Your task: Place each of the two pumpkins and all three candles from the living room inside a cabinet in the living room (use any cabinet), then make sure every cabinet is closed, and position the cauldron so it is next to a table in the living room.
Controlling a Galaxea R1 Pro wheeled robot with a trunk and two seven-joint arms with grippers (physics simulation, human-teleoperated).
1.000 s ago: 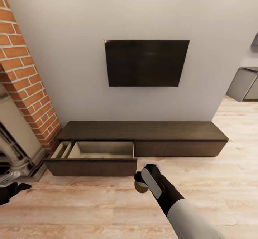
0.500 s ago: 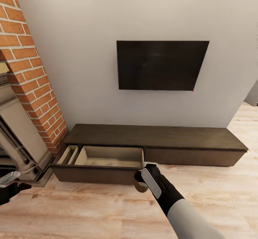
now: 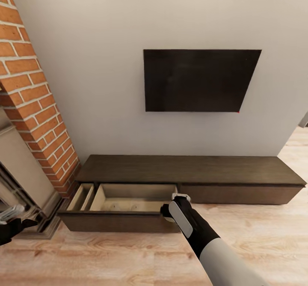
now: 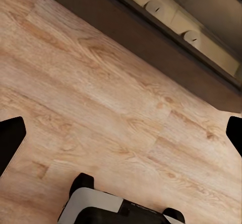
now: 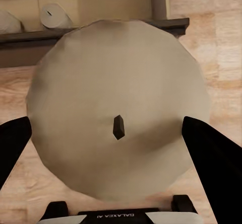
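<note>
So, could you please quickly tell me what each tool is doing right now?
Left tool: open, holding nothing, over the floor.
Right tool: shut on a candle, near the open drawer.

A flat black rectangular television screen (image 3: 199, 80) is seen mounted on the plain pale grey wall (image 3: 107, 63). A red brick chimney column (image 3: 30, 93) is set at the left, meeting the light wood plank floor (image 3: 265, 226), whose grain is shown closely in the left wrist view.
</note>
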